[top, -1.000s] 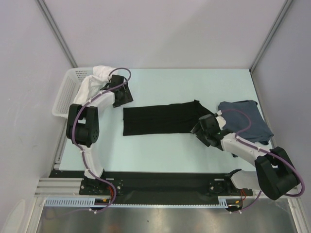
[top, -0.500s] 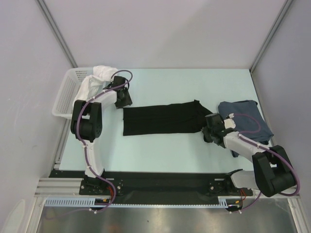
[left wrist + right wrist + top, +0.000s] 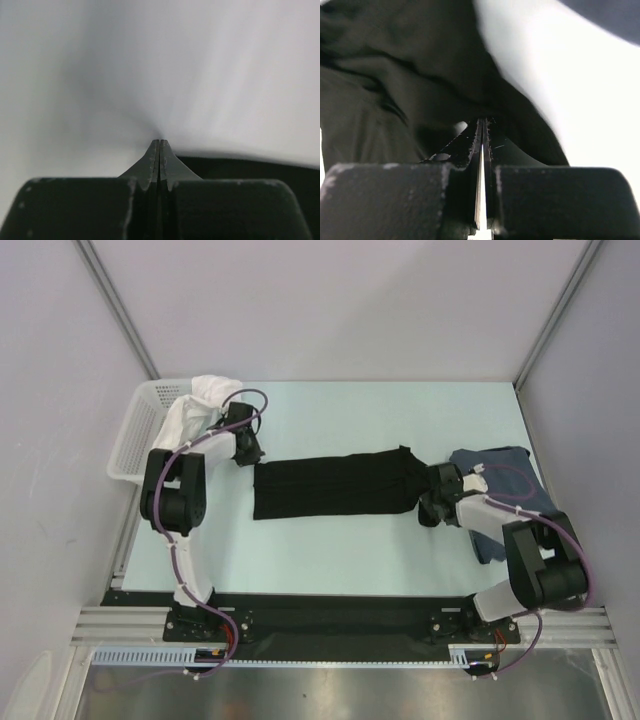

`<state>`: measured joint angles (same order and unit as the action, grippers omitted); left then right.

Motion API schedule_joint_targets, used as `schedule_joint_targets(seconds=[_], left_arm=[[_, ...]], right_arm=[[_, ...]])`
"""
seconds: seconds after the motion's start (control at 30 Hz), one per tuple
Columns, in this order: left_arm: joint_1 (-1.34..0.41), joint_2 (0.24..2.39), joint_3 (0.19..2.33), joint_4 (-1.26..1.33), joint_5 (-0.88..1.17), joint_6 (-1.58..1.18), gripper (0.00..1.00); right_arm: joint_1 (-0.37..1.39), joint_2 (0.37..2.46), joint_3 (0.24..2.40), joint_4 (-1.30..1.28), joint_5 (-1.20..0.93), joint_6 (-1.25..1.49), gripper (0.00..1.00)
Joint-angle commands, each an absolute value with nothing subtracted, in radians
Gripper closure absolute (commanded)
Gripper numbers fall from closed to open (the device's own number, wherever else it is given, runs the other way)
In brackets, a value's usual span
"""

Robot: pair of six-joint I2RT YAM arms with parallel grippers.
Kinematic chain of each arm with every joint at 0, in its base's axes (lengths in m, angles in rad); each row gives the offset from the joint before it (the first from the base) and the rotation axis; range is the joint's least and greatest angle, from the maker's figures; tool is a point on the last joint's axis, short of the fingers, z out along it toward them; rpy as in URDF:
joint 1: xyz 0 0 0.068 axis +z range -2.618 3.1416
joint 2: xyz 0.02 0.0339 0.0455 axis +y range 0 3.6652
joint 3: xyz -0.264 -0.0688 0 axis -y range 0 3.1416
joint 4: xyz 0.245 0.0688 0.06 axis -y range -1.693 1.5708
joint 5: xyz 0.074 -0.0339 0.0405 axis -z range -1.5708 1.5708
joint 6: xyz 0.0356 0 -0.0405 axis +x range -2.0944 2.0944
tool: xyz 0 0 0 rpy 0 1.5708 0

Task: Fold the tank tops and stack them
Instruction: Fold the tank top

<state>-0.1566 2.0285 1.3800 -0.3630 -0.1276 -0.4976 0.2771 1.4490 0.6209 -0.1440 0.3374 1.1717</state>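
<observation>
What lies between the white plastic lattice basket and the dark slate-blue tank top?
A black cloth tank top, laid out as a long strip; the top view shows it.

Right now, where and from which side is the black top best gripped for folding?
Probably its short ends: the black top lies flat as a long strip, so the left gripper comes in low from the left end, the right gripper from the right.
</observation>
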Motion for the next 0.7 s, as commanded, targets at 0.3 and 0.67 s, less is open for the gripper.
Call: schedule_joint_targets(seconds=[0.3, 0.67], left_arm=[[-0.126, 1.680, 0.907, -0.232, -0.074, -0.574, 1.00], [-0.118, 1.520, 0.700, -0.195, -0.008, -0.581, 1.00]], right_arm=[[0.184, 1.870, 1.104, -0.118, 0.312, 0.987, 1.00], [0.169, 2.462, 1.949, -0.278, -0.075, 0.790, 0.80]])
